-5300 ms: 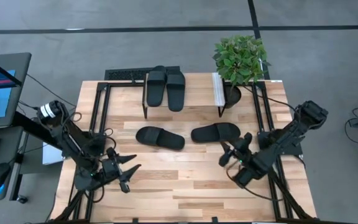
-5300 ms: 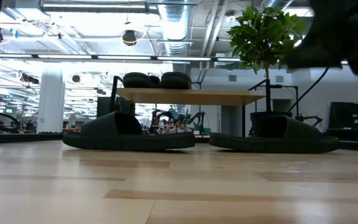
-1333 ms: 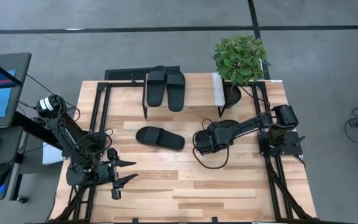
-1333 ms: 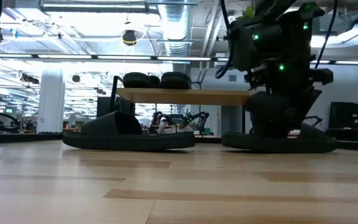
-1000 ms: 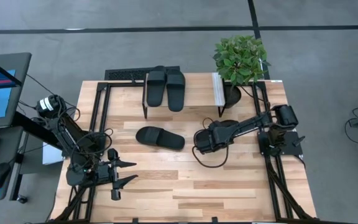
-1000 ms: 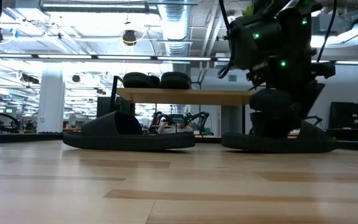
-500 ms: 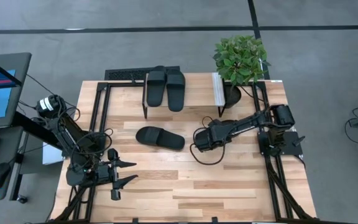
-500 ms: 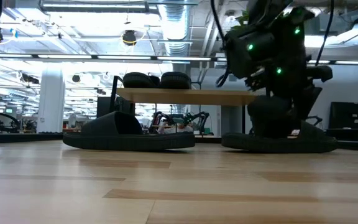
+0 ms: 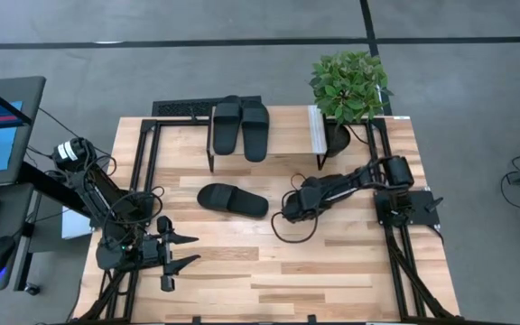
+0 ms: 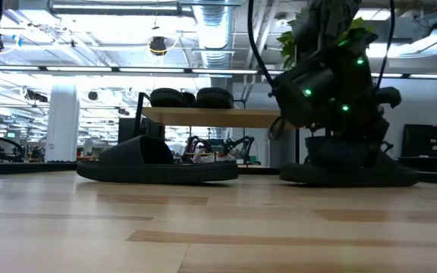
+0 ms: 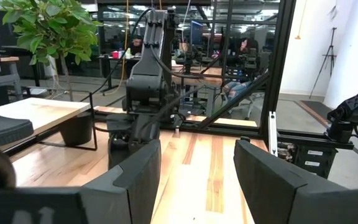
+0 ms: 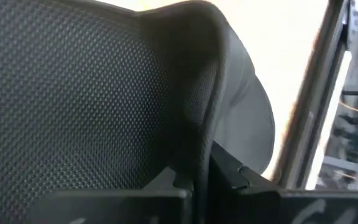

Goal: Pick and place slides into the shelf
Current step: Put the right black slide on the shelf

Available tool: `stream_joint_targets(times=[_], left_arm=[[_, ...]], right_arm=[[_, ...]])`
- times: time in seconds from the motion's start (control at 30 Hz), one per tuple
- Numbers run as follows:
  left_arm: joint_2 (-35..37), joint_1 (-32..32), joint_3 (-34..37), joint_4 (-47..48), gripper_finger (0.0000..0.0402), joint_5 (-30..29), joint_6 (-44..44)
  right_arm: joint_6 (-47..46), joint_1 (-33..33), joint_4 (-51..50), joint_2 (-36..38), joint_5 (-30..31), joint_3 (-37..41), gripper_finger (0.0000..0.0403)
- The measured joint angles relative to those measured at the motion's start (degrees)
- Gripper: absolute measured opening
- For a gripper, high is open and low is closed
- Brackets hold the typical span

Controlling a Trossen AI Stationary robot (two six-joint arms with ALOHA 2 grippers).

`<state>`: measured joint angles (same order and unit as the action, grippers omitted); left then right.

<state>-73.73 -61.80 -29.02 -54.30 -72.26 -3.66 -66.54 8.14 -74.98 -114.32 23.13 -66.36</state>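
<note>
Plank tabletop under bright workshop lighting. 4 slides: 2 lie side by side on the shelf, slide pair; 1 loose slide lies flat on the planks, well to the left of the right gripper; the 4th slide is under that gripper, its strap edge pinched between the closed fingers in the right wrist view, sole on the wood in the low view. Shelf stands just beyond the right gripper; potted plant at the shelf's right end. Left gripper waits at the near-left of the table, fingers spread apart, holding nothing.
</note>
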Motion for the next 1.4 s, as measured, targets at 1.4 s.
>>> stream_joint_targets(times=[1.4], left_arm=[[-0.2,0.0,0.0,2.7,0.0192,-0.1,6.5]], right_arm=[[49.9,6.7,-14.5,6.7,36.9,-39.2,0.0001]])
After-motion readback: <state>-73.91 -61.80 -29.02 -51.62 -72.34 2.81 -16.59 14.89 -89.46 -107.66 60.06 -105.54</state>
